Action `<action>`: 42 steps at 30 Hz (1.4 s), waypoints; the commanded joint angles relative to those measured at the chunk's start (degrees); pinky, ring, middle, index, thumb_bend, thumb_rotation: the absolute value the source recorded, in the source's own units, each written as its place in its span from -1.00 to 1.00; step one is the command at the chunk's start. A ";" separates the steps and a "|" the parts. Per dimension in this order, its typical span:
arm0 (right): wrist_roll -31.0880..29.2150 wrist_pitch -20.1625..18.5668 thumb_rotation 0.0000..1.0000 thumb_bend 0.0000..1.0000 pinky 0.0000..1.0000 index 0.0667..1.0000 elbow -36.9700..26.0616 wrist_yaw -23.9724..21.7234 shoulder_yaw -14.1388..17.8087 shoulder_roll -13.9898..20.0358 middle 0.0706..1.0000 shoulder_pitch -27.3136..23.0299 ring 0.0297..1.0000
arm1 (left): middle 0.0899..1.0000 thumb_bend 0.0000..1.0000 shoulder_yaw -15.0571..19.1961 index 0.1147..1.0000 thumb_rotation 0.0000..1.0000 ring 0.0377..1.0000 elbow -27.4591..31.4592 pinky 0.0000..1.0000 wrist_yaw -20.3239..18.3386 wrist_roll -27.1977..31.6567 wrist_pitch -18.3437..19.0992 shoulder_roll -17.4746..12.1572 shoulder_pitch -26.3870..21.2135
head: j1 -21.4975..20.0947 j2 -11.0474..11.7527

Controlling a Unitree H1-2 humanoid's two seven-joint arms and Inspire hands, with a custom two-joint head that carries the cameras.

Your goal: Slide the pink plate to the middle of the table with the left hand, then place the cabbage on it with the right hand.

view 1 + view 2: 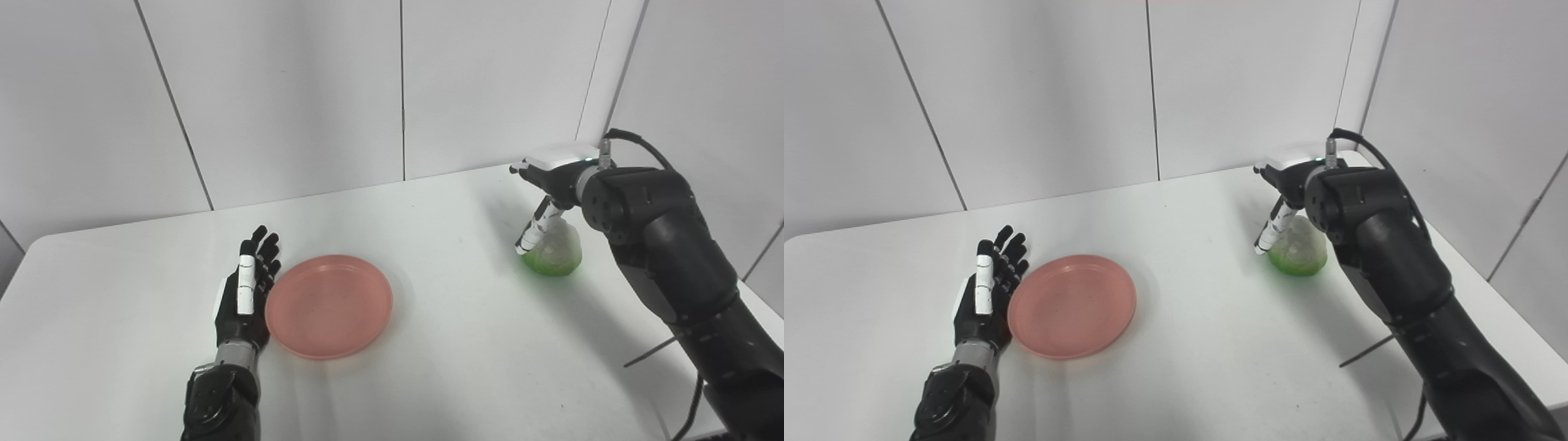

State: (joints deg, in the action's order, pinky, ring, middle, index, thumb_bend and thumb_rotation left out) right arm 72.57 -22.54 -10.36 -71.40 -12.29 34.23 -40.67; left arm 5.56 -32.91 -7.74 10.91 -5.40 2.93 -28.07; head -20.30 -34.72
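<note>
Two views, one scene, left eye view first:
step: plate slide looks about finished; right hand is now working on the cabbage pickup, judging by the layout.
left hand (243,294): standing on its side and open, fingers straight and apart, holding nothing, its inner side touching or just beside the plate rim; can't tell which.
pink plate (329,305): sitting directly to the inner side of the left hand, roughly mid-table, well apart from the right hand.
plate build: round, shallow, raised rim, smooth matte plastic by the look of it; empty.
right hand (551,177): hanging over the cabbage, thumb pointing down along its left face. Closed or not: cannot tell, the wrist is blocking most of it.
cabbage (554,252): sitting right under the right hand, on the table (459,367).

Right eye view:
cabbage (1297,251): rounded lump, pale crinkled top, bright green base, likely a soft plastic toy. The thumb is running down its left side, looking in contact.
right hand (1283,184): arm is hiding part of the hand, so the grip is unconfirmed here too.
left hand (983,300): palm open beside the plate (1072,306), gripping nothing.
table: smooth white, glossy, low friction, I'd guess.
next: needs fingers wrapping the cabbage from both sides, a lift, then a carry across to the plate centre and a gentle release; the round shape may roll.
</note>
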 commanded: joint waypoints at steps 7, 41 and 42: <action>0.63 3.18 -0.26 1.00 0.16 0.85 7.19 4.35 -2.32 2.81 0.90 -3.87 0.58 | 0.85 0.71 0.02 0.74 0.79 0.93 -1.96 0.95 0.69 0.05 2.43 -0.22 2.29 | 0.45 0.09; -21.57 3.66 -0.47 1.00 0.39 0.79 18.10 30.31 0.19 2.96 0.87 6.78 0.71 | 0.85 0.77 -0.07 0.72 0.67 0.89 -1.61 0.78 0.91 -0.13 1.83 -0.44 3.92 | 2.72 -0.90; -22.55 4.18 -0.48 1.00 0.41 0.79 18.56 31.59 0.27 2.74 0.89 7.28 0.73 | 0.85 0.78 -0.09 0.72 0.67 0.88 -1.64 0.77 0.95 -0.17 1.68 -0.36 3.98 | 2.93 -1.01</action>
State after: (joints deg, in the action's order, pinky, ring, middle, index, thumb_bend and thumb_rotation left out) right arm 51.41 -20.46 7.80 -41.51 -12.10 36.04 -33.39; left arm 5.37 -32.55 -7.58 10.78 -5.57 2.60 -27.44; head -17.67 -35.68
